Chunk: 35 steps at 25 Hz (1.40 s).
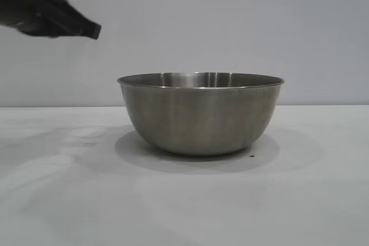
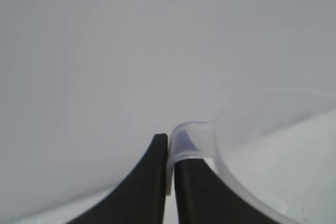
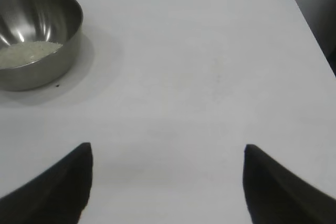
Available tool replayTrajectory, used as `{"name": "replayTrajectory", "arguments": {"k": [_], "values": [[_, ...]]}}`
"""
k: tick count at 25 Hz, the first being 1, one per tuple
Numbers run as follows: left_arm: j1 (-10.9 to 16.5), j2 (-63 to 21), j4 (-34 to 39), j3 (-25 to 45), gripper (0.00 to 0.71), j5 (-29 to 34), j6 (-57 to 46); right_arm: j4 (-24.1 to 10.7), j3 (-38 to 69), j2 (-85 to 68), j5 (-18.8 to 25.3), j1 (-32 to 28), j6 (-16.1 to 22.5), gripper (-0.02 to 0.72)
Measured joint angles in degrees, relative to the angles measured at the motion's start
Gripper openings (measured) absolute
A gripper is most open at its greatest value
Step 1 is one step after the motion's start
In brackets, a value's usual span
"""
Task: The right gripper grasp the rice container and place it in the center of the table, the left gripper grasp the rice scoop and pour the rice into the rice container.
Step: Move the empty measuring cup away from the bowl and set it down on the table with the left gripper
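A: What lies nearest on the tabletop [image 1: 69,200]?

B: Bare white surface, faintly shadowed. Farther back the rice container [image 1: 200,112] stands upright near the middle, rice [image 3: 29,52] pooled in its bottom.

A: And the tools?

B: The left tool [image 2: 169,157] hangs high at the exterior view's upper left, pinched tight on the handle of the rice scoop [image 2: 252,145]. The right tool [image 3: 167,153] hovers with fingers spread wide, holding nothing, well apart from the container.

A: Behind that?

B: A plain pale wall [image 1: 242,27].

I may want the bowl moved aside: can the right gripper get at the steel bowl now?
Probably yes: the right gripper is open and empty, with only bare white table between it and the large round stainless-steel bowl.
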Motion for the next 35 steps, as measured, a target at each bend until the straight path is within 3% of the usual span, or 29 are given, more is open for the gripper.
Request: {"name": "replayTrajectory", "arguments": {"k": [8, 29, 30, 35], "values": [[4.6, 4.9, 7.1, 0.4, 0.0, 0.0, -7.4, 0.0, 0.0, 0.0, 0.0, 0.0, 0.0, 0.505], [4.8, 8.9, 10.9, 0.4, 0.0, 0.0, -8.2, 0.0, 0.0, 0.0, 0.0, 0.0, 0.0, 0.505], [4.8, 8.9, 10.9, 0.4, 0.048, 0.0, -8.2, 0.0, 0.0, 0.0, 0.0, 0.0, 0.0, 0.505], [4.8, 8.9, 10.9, 0.4, 0.048, 0.0, -8.2, 0.0, 0.0, 0.0, 0.0, 0.0, 0.0, 0.505]]}}
